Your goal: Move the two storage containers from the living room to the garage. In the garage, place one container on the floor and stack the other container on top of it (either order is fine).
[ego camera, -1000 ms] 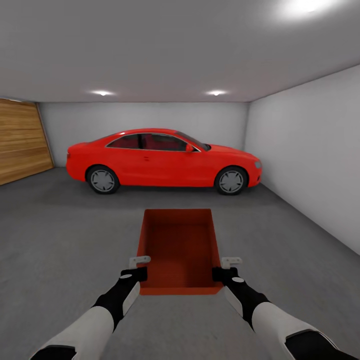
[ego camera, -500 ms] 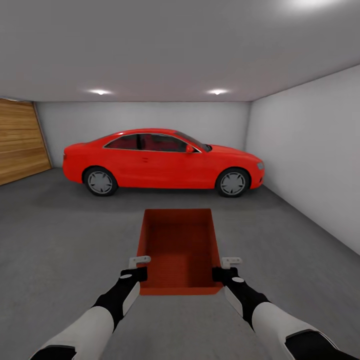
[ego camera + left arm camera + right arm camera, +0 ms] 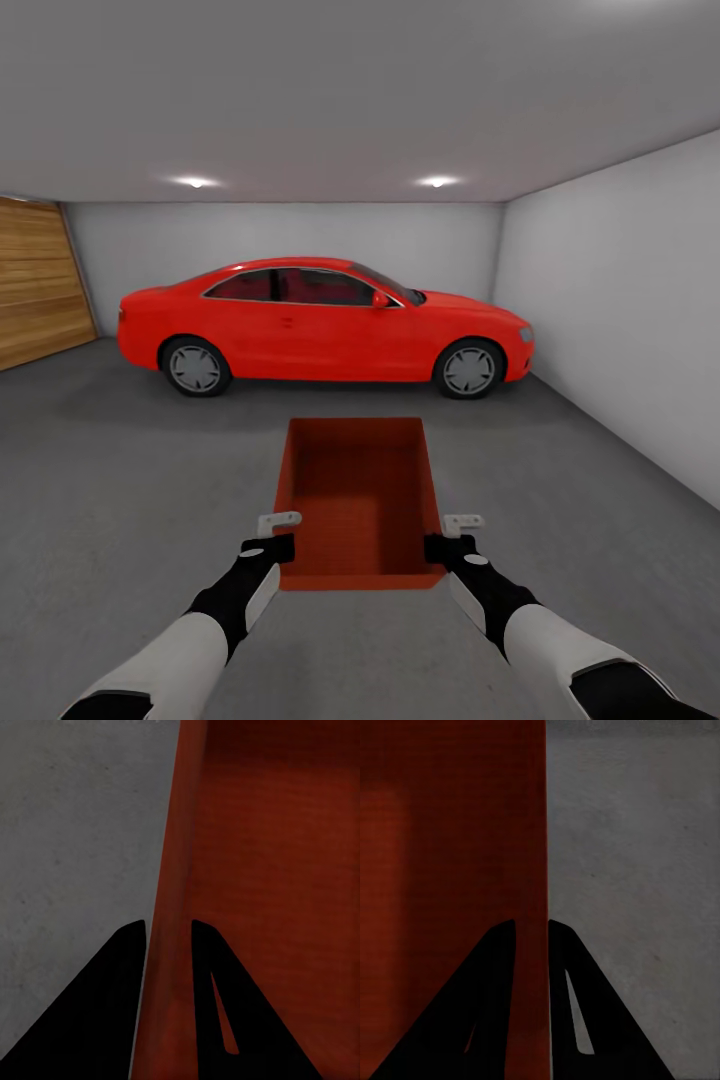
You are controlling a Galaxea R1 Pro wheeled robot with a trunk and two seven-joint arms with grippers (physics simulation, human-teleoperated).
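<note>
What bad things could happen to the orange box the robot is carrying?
The box hangs from thin side walls, pinched by the left gripper and right gripper near one end. The far end could sag or slip out. The red car is parked straight ahead, so rolling on might bump it. Only one box is here.

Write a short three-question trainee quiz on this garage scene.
1. True or false: both grippers clamp the storage container by its side walls.
2. What stands beyond the container? A) blue sofa B) red car C) fireplace
3. Fill in: the wooden panel door is on the robot's ____ side.

Key: 1 true, the left gripper and the right gripper each straddle a wall; 2 B; 3 left.
</note>
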